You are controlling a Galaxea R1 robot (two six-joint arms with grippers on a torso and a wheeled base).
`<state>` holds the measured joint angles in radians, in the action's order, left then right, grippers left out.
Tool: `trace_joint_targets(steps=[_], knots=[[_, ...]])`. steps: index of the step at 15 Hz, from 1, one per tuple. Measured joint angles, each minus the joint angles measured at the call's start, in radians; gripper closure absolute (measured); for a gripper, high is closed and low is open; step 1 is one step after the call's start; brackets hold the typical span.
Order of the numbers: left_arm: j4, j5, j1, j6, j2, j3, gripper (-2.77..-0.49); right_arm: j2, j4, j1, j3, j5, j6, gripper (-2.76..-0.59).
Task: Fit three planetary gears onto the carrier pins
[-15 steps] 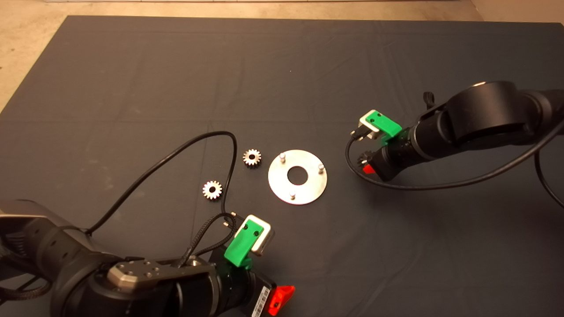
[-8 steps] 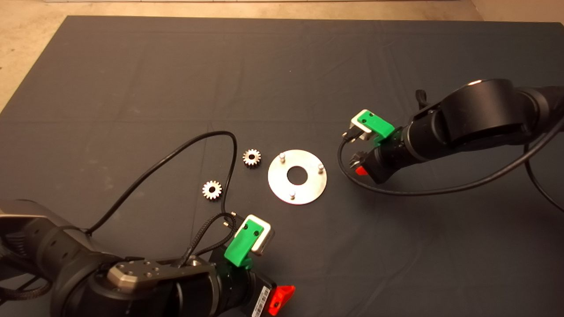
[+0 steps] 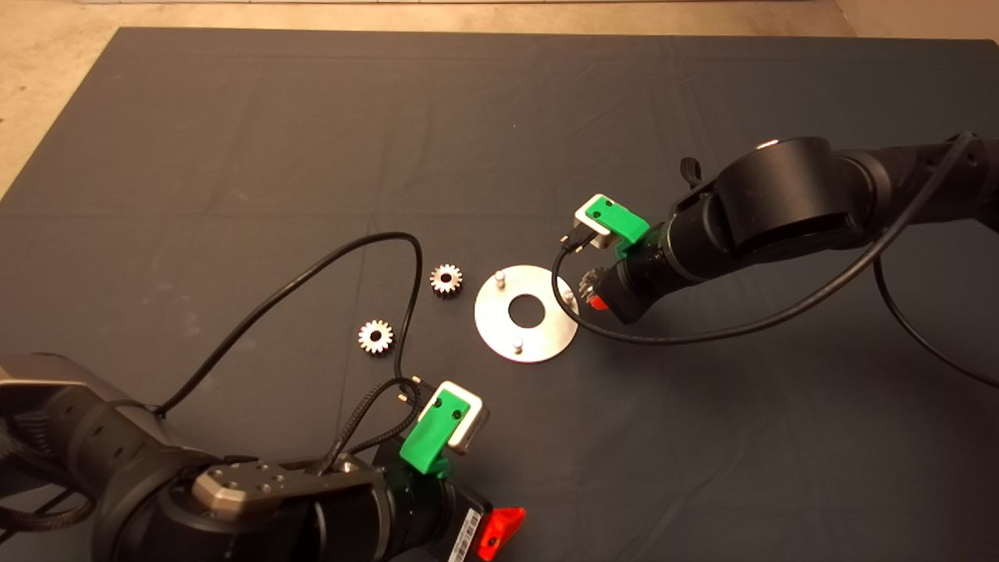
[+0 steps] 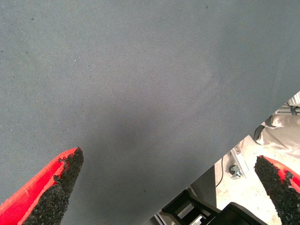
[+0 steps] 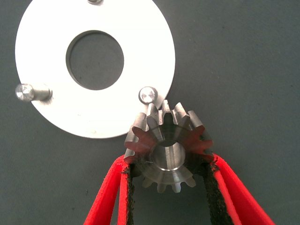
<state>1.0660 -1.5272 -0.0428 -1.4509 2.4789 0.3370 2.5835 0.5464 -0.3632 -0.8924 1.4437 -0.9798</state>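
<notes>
R pincer [image 5: 168, 187] grips gear [image 5: 165, 147] by pin [image 5: 147, 95]; L pincer [image 4: 164, 187] open; disc [image 5: 56, 103] edge cropped.

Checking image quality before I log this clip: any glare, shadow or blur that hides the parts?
Head view: warm, dim light; disc shines without washing out its pins. Right wrist view: sharp; gear in right gripper shows clear teeth and reddish reflections. Left wrist view: left gripper over evenly lit mat, soft shadow.
</notes>
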Motion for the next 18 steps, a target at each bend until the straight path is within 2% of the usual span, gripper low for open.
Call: trace_joint_targets(steps=[2,5,7,18], knots=[[0.0,0.001,0.0,0.0,0.004,0.0,-2.64,0.029,-0.006,0.0,-0.022,0.013,0.0,-0.82],[0.0,0.0,0.0,0.0,0.004,0.0,-2.64,0.045,-0.016,0.0,-0.031,0.012,0.003,-0.82],[0.0,0.0,0.0,0.0,0.004,0.0,-2.64,0.045,-0.017,0.0,-0.041,0.019,0.003,-0.82],[0.0,0.001,0.0,0.0,0.012,0.0,-2.64,0.061,-0.023,0.011,-0.091,0.017,0.011,-0.83]])
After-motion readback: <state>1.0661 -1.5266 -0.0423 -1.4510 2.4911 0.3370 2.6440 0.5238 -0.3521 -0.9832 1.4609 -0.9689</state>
